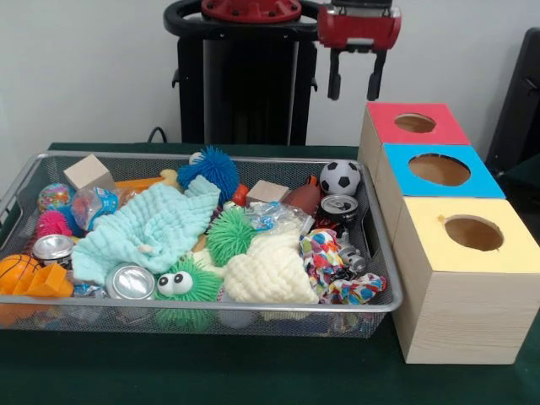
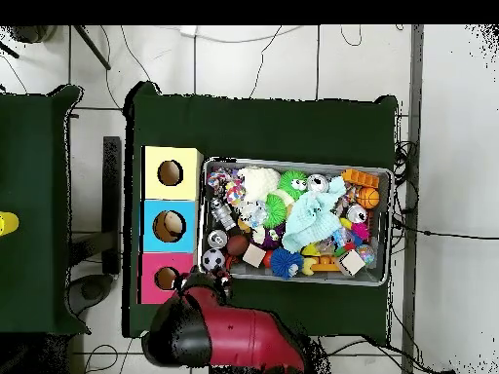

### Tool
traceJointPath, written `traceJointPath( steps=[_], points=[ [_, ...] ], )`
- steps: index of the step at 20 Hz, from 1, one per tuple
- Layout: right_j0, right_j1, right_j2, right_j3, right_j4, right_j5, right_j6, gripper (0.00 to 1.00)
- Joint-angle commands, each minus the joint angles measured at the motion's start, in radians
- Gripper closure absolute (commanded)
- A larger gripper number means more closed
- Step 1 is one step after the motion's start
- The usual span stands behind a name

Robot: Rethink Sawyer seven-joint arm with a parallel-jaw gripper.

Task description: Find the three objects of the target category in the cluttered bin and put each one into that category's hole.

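The bin (image 1: 211,311) is a wide silver wire-mesh tray full of mixed things; it also shows in the overhead view (image 2: 292,163). In it lie a mint cloth (image 1: 152,224), a cream knitted cloth (image 1: 270,266), a patterned cloth (image 1: 337,268), spiky balls in blue (image 1: 211,169) and green (image 1: 229,234), a soccer ball (image 1: 340,177), cans (image 1: 342,207) and wooden cubes (image 1: 87,173). Three wooden boxes stand beside the bin, each with a round hole: red top (image 1: 416,123), blue top (image 1: 439,169), yellow top (image 1: 472,232). My gripper (image 1: 354,84) is open and empty, raised high near the red-topped box.
A green spiky toy with eyes (image 1: 181,287), a small basketball (image 1: 15,268) and orange pieces (image 1: 46,283) lie at the bin's front. The table has a dark green cover (image 1: 253,371). In the overhead view my red arm (image 2: 239,336) reaches in by the red-topped box (image 2: 166,278).
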Motion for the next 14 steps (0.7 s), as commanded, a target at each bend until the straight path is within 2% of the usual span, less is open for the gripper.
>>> traceJointPath(
  steps=[1, 6, 14],
  points=[
    [-0.075, 0.186, 0.127, -0.061, 0.002, -0.043, 0.133, 0.0],
    [-0.075, 0.279, 0.129, -0.19, 0.001, -0.001, 0.094, 0.0],
    [-0.049, 0.327, 0.121, -0.297, 0.007, 0.07, 0.077, 0.0]
  ],
)
